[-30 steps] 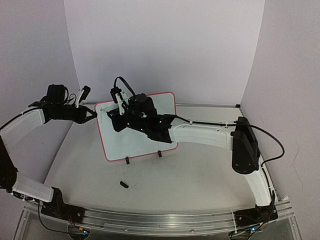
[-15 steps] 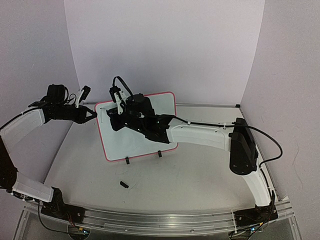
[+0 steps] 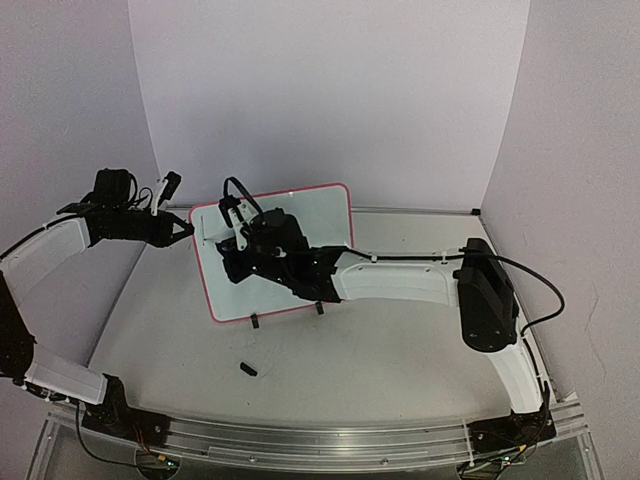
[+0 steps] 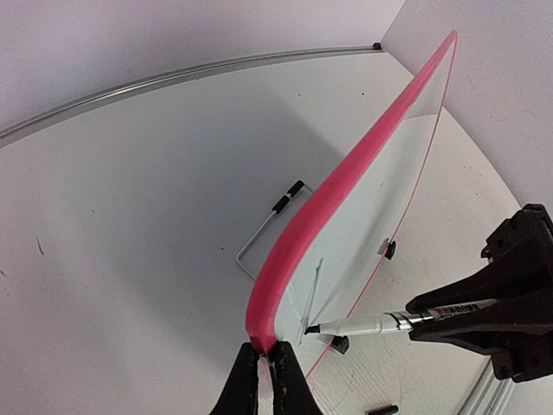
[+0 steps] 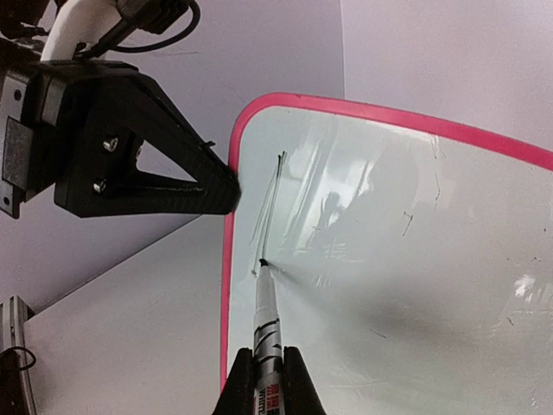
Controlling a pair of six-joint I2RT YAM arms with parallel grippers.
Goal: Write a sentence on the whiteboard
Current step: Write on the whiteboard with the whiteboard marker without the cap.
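Right pincer (image 5: 268,380), clamping the marker (image 5: 266,320), has slid lower — sentence (image 5: 270,207) barely begun beyond its tip; left pincer (image 4: 265,376) clamps the whiteboard (image 4: 363,207).

The left arm (image 3: 55,245) rises along the bench's left edge, its gripper (image 4: 266,350) pinched tight on the whiteboard (image 4: 346,181) rim. The right arm (image 3: 395,280) bends at the right edge and stretches leftward, its gripper (image 5: 267,359) clamped around a marker (image 5: 266,303).
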